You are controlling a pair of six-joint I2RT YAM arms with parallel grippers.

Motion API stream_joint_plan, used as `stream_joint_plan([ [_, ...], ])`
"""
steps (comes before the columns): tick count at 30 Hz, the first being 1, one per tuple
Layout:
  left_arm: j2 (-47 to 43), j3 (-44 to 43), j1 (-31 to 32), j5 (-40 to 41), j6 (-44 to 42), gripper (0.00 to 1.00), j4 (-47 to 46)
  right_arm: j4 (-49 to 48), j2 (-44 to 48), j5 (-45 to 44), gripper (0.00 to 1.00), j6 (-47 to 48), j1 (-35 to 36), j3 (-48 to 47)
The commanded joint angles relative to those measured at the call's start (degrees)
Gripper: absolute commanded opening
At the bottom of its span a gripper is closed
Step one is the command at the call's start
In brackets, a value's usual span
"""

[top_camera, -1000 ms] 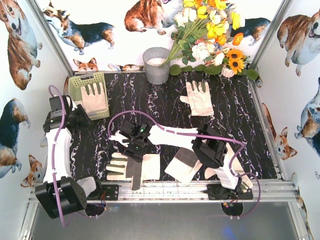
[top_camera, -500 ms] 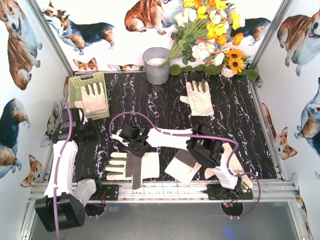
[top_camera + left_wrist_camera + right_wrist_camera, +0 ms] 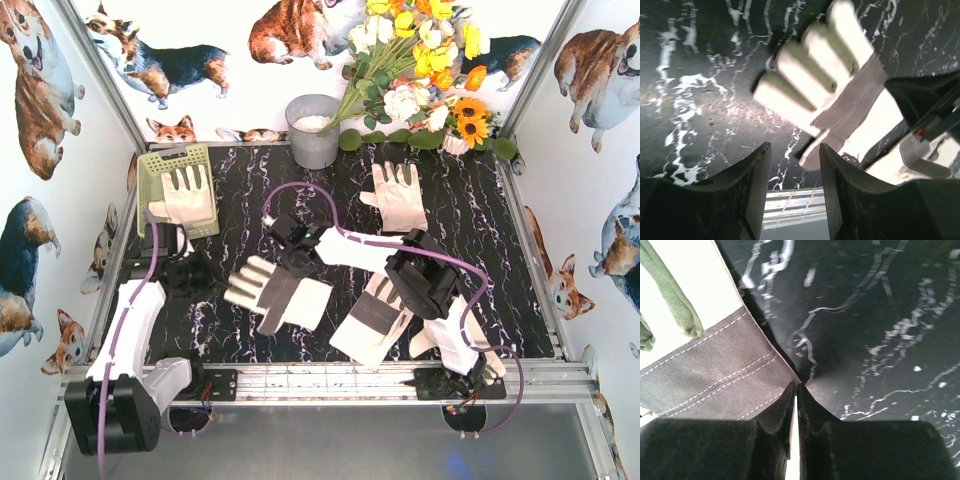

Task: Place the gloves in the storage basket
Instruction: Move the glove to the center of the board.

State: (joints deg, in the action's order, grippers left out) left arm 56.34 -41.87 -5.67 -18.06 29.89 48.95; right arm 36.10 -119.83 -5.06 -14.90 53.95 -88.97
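Fingers (image 3: 772,435) of the right gripper (image 3: 797,388) are pinched together on the edge of a cream-white fabric work glove with a grey-brown palm patch (image 3: 280,292), which sits at the middle of the black, white-veined marble-look table (image 3: 500,260). Just left of that glove, the left gripper (image 3: 792,150) has its jaws apart with nothing between them. A second glove (image 3: 186,198) lies in the pale yellow-green slotted plastic basket (image 3: 150,170) at the far left corner. A third glove (image 3: 398,196) rests on the table's far side, and a fourth glove (image 3: 365,330) lies beside the right arm. A round grey metal bucket (image 3: 314,135) stands at the back, next to a bunch of artificial flowers (image 3: 420,60).
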Motion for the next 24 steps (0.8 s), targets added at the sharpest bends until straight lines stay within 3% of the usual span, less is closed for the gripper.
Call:
stream_joint_plan([
  [1, 3.9, 2.4, 4.4, -7.0, 2.3, 0.37, -8.1, 2.0, 2.2, -6.1, 0.05, -6.0, -0.7, 2.3],
  [6, 11.3, 1.5, 11.8, -7.7, 6.1, 0.37, -17.4, -1.3, 8.7, -0.2, 0.14, -7.6, -2.7, 7.2],
  [10, 17.3, 0.5, 14.4, -6.4, 8.7, 0.37, -23.2, -4.6, 13.3, 11.5, 0.35, -8.4, -6.3, 10.8],
  [12, 20.5, -0.1, 15.2, -5.5, 9.0, 0.36, -24.4, -5.2, 13.6, 17.2, 0.40, -8.0, -8.1, 11.6],
  [24, 30.8, -0.8, 18.7, -3.4, 8.9, 0.37, -28.4, -2.5, 10.1, 17.0, 0.44, -1.7, -10.4, 12.1],
])
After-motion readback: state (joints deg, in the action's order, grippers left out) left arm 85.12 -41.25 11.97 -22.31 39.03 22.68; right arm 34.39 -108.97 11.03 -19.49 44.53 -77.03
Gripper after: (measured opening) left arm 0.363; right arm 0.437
